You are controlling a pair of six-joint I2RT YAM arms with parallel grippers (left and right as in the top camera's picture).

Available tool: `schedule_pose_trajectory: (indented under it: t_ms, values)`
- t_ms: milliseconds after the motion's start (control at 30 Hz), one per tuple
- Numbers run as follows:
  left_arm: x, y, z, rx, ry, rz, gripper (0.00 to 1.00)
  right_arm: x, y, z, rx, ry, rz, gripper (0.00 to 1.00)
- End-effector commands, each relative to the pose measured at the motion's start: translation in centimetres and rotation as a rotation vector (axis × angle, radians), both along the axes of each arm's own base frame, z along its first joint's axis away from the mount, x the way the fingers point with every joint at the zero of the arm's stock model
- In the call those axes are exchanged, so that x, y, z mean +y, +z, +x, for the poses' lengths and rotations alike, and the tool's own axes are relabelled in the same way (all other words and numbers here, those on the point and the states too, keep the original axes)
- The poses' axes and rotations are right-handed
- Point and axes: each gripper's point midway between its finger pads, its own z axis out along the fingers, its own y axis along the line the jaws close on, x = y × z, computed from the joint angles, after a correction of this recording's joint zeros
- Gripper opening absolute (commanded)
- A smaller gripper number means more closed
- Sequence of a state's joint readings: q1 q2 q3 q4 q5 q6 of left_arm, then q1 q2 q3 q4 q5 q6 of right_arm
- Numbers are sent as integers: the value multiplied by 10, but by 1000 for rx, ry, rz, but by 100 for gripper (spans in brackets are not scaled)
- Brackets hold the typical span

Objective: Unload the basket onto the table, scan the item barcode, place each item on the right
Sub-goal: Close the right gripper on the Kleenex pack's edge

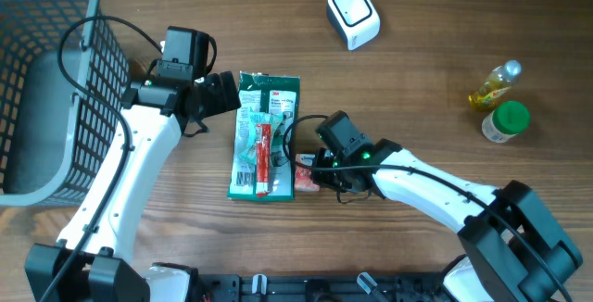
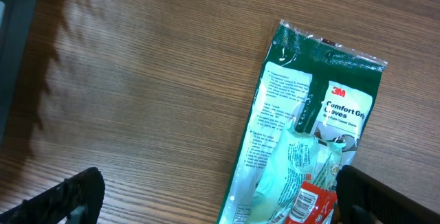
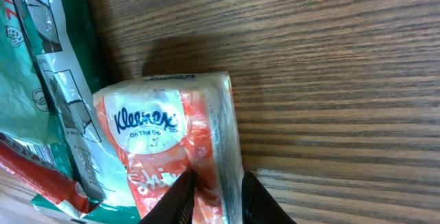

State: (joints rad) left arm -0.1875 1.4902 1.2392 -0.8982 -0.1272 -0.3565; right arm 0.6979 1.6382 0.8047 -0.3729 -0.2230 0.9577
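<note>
At the far left of the table (image 1: 417, 237) sits a grey wire basket (image 1: 46, 80). Next to it the left arm reaches in, and the left gripper (image 1: 232, 94) hangs over bare wood just off the far left corner of a green glove packet (image 1: 269, 135). Its jaws are spread as wide as they go and have nothing in them. From its own camera, one fingertip (image 2: 69, 196) shows at the lower left and the other at the lower right.

The glove packet lies flat, running from far to near, with a red-labelled tube-like item (image 1: 263, 158) lying on top of it. Touching its near right corner is a small orange Kleenex pack (image 1: 306, 176), also flat on the wood. The right gripper (image 3: 214, 200) is down on the pack, its jaws drawn close together and closing on the wrapper at one edge.

Further right, at the far edge, the white scanner (image 1: 353, 15) stands well apart from the pack. Over at the right are a small bottle of yellow oil (image 1: 493, 86) and, just nearer, a jar with a green lid (image 1: 506, 121).
</note>
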Motion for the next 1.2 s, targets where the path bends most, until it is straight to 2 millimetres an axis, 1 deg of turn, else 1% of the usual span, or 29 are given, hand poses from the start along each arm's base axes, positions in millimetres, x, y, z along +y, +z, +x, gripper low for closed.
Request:
schedule_pose_trajectory:
  t_ms: [0,133,167,267,367,500,633,767,1167]
  values:
    - [3,8,3,-23,-3,9,100,-6,-15,-5,14,-9,-47,23]
    - [3,8,3,-24,-3,9,100,-3,-23,-4,25,-5,-44,24]
    - [3,8,3,-24,-3,9,100,-2,-24,-4,26,-4,-42,22]
    - [3,8,3,-24,-3,9,100,-2,-24,-4,26,-4,-42,5]
    - [3,8,3,-24,-3,9,100,-4,-24,-3,26,-10,-42,4]
    - [3,8,3,-23,-3,9,100,-14,-24,8,14,-29,-47,4]
    - [3,8,3,-24,-3,9,100,-36,-24,30,-13,-91,-61,4]
    - [3,8,3,-24,-3,9,100,-50,-24,41,-20,-121,-62,4]
    - [3,8,3,-24,-3,9,100,-50,-24,39,-15,-121,-62,4]
